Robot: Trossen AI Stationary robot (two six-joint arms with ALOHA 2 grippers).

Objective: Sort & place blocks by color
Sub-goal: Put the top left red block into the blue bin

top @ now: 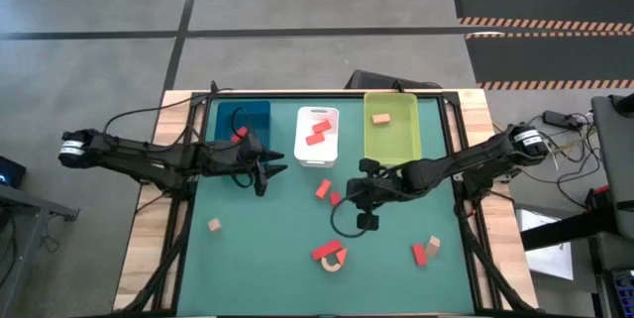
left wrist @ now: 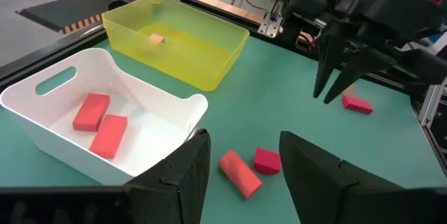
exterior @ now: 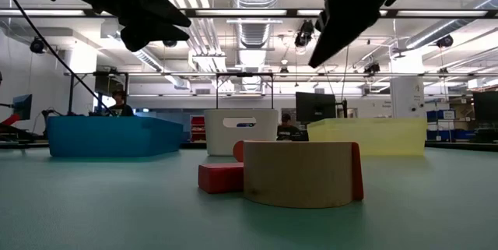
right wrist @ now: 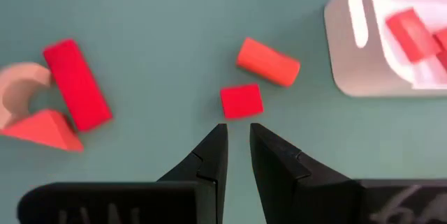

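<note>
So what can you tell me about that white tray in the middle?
The white rectangular tray looks like smooth plastic, with rounded corners, tall walls and a slot handle cut into one end wall. It sits flat on the green table between a blue tray and a yellow-green tray, touching neither. Two red bricks lie inside.

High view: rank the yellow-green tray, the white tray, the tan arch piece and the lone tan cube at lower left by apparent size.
1. yellow-green tray
2. white tray, somewhat smaller than the yellow-green one
3. tan arch piece
4. tan cube
</note>
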